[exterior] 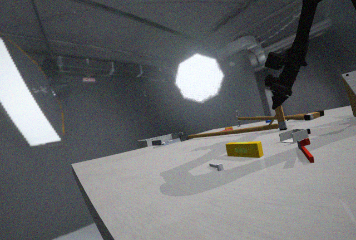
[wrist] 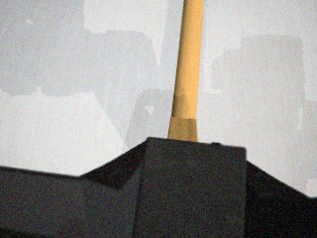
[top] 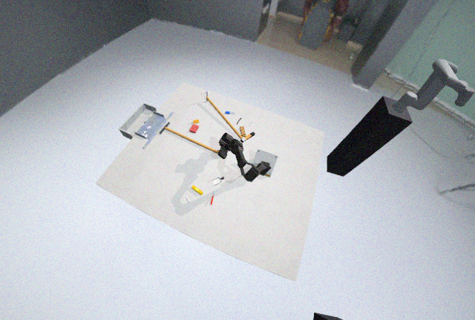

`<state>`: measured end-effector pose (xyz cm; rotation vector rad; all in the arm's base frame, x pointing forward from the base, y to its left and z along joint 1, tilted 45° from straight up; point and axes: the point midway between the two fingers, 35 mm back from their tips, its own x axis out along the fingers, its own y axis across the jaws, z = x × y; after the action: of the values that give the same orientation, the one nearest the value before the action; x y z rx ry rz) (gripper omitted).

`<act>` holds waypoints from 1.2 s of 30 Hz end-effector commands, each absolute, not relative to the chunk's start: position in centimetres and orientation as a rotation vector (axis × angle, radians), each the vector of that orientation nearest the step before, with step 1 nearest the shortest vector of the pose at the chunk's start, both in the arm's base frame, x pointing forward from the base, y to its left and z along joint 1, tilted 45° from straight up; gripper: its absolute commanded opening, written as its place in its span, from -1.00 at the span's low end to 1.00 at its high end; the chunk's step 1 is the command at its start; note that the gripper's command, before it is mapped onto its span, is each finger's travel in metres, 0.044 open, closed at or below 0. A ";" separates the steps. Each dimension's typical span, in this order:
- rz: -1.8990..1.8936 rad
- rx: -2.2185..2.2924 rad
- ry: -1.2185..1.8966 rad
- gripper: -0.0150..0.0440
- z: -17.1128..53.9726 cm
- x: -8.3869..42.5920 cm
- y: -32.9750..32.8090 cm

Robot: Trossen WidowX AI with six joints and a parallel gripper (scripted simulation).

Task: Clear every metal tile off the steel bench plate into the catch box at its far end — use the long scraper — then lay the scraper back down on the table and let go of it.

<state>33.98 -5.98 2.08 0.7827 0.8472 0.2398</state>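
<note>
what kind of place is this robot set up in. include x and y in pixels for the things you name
Probably a workshop or industrial room: pipes and ducting (exterior: pixel 241 45) run under a dark ceiling, a big bright lamp (exterior: pixel 199 77) shines there, and a pale table (top: pixel 245 217) (exterior: pixel 201 202) carries long-handled tools and small parts.

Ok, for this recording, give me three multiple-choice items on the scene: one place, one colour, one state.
1. Where is the grey open catch box?
A) beside the robot's base
B) at the far end of the blue-grey steel bench plate
C) under the yellow block

2. What colour is the shaft of the long scraper?
A) orange-brown
B) green
C) white

3. How is the black gripper?
A) wide open
B) shut on nothing
C) shut on the long scraper

1 B: the top view shows the box against the plate's end, away from the arm.
2 A: all three views show that wooden tone.
3 C: the shaft runs out from the fingers in the wrist view.
</note>
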 end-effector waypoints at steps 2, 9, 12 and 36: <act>0.246 0.775 0.834 -0.49 3.0 34.1 -5.5; 0.247 0.776 0.832 -0.49 3.6 34.0 -4.8; 0.247 0.777 0.832 -0.49 3.9 34.0 -4.6; 0.264 0.773 0.826 -0.49 5.8 34.0 -2.6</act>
<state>33.83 -3.01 5.00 0.7816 0.8406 0.2485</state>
